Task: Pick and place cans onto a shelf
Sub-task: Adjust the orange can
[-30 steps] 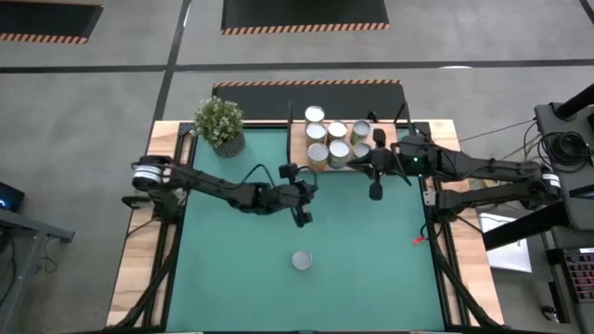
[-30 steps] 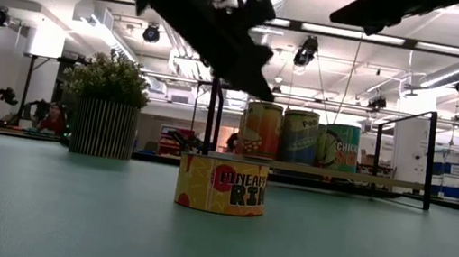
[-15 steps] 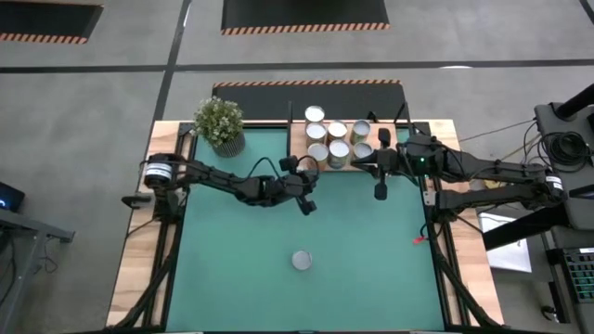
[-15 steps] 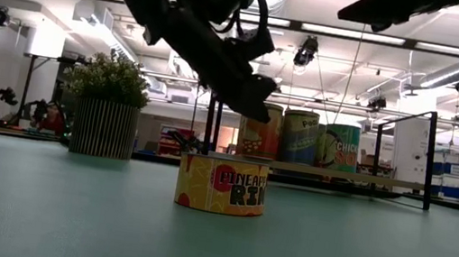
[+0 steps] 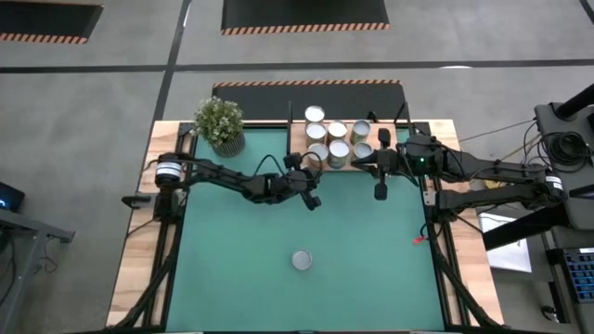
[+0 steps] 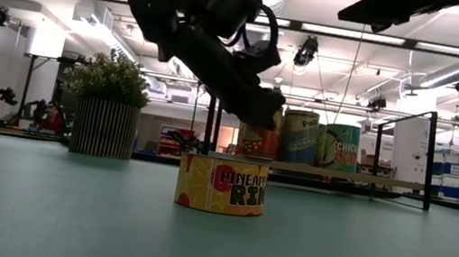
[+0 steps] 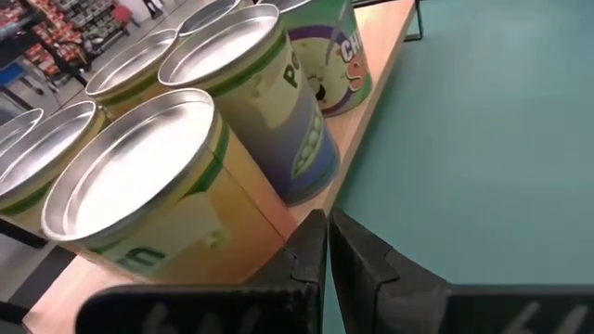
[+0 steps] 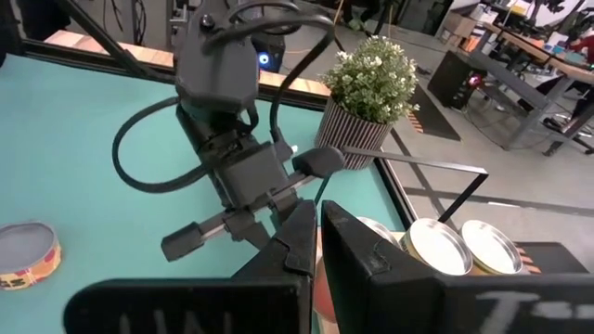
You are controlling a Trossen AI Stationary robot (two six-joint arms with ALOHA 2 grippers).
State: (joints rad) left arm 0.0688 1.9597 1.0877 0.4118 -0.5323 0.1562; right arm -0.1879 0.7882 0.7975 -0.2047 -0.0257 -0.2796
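Note:
Several cans (image 5: 338, 139) with silvery tops stand on the light-wood shelf (image 5: 299, 141) at the table's far side. One short yellow can (image 5: 302, 260) stands alone on the green mat, nearer the front; it also shows in the low view (image 6: 222, 185). My left gripper (image 5: 317, 178) is shut. It slants down just in front of the shelf's near edge (image 7: 369, 104), beside the nearest can (image 7: 148, 190). My right gripper (image 5: 356, 165) is shut too and hovers high above the shelved cans (image 8: 436, 246).
A potted green plant (image 5: 220, 125) stands at the far left corner, left of the shelf. A thin black frame (image 6: 430, 159) rises at the shelf's ends. The green mat (image 5: 241, 269) lies bare around the lone can.
My left gripper has gone toward the table's far edge and slightly right, toward the shelf. It has sunk lower and tipped further down, staying shut. The lone can has not moved.

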